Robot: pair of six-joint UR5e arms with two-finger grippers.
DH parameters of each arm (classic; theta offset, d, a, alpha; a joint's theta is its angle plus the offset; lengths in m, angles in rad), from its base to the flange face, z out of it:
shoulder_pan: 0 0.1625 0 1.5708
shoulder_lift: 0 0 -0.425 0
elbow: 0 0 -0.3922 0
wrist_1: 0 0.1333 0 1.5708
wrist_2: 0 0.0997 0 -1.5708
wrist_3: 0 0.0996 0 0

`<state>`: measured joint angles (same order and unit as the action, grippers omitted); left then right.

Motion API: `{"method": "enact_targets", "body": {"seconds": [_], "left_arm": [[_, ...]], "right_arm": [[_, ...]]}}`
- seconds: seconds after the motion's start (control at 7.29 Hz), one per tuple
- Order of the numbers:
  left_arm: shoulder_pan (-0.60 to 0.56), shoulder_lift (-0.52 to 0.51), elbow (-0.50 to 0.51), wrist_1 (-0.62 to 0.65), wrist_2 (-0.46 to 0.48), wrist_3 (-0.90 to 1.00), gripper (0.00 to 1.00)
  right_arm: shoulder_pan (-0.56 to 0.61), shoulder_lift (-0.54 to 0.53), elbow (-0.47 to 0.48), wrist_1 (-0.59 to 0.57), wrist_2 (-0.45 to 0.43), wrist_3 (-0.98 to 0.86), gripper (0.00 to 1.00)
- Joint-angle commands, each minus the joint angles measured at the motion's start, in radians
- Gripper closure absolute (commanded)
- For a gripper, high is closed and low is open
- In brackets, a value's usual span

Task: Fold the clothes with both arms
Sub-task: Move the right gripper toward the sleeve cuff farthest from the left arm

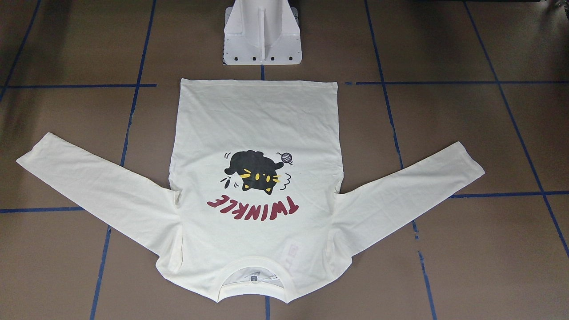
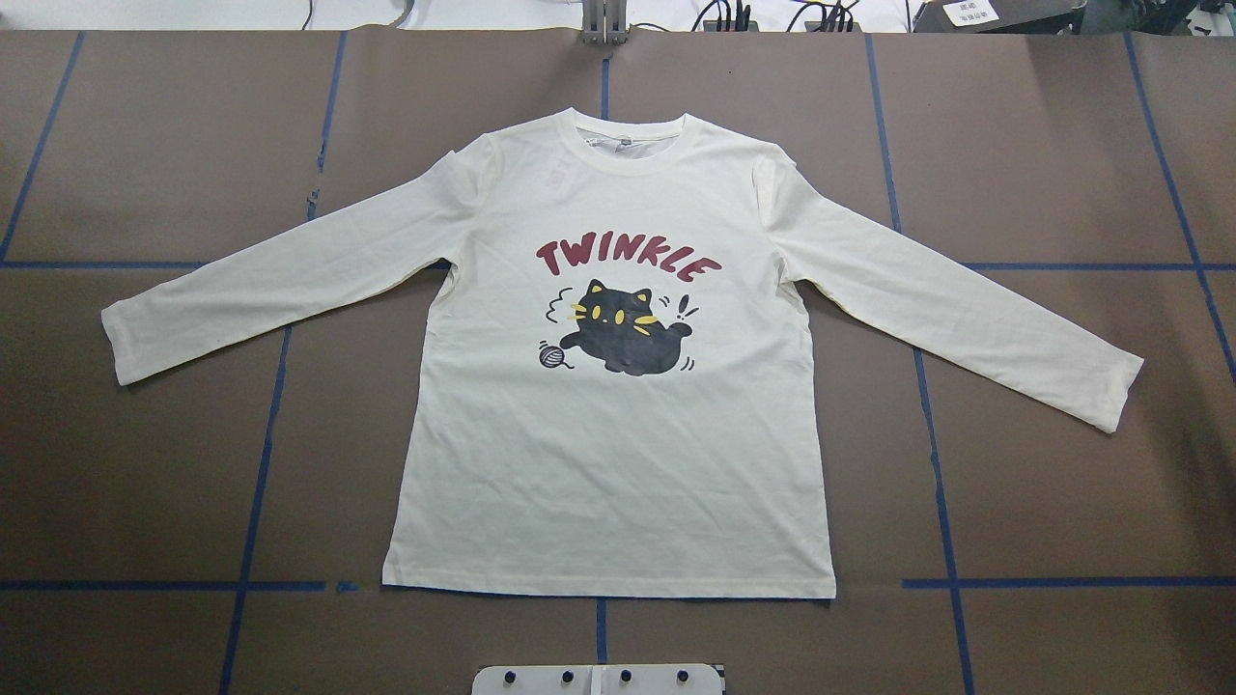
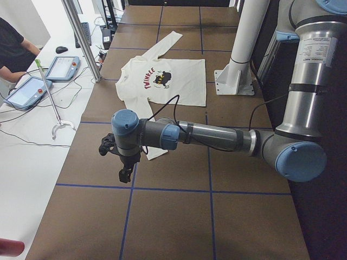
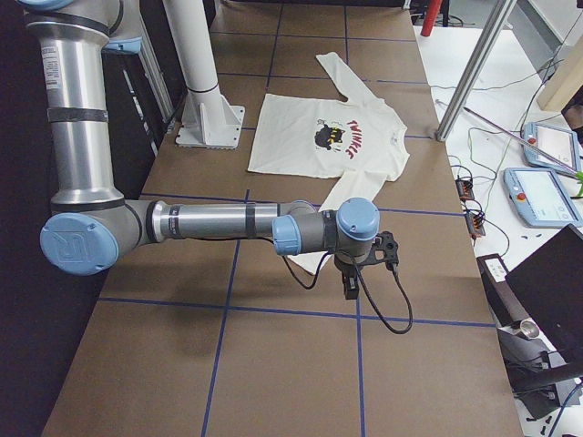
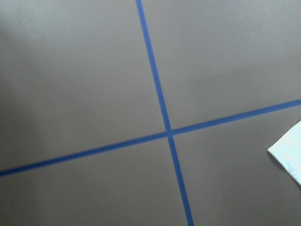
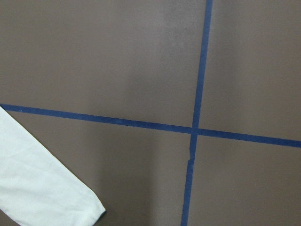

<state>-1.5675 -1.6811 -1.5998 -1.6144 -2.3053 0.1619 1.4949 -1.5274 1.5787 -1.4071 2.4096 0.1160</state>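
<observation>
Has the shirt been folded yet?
No, the shirt lies spread out flat on the table, with its cat print facing up.

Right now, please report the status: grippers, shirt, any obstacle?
Left gripper, right gripper: clear of the shirt, out at its sides; open or shut unclear. Shirt flat, print up, sleeves spread. Nothing on it.

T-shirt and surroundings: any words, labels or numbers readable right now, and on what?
"TWINKLE": dark-red lettering on the T-shirt.
Neck tag: too small to read.
Paper sign, overhead view's top right: too blurred.
Label on the left arm: too small.
</observation>
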Motion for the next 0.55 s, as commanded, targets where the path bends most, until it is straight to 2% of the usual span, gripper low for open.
{"method": "enact_targets", "body": {"seconds": [0.0,0.27,0.41], "left_arm": [[0.006,-0.009,0.0,-0.068,-0.002,0.002,0.0],[0.012,-0.009,0.018,-0.11,0.001,-0.004,0.0],[0.012,0.0,0.02,-0.114,-0.002,-0.002,0.0]], "right_arm": [[-0.17,-0.023,-0.005,0.298,-0.073,0.45,0.0],[-0.258,-0.14,-0.005,0.498,-0.078,0.498,0.0],[-0.29,-0.148,-0.002,0.51,-0.089,0.498,0.0]]}}
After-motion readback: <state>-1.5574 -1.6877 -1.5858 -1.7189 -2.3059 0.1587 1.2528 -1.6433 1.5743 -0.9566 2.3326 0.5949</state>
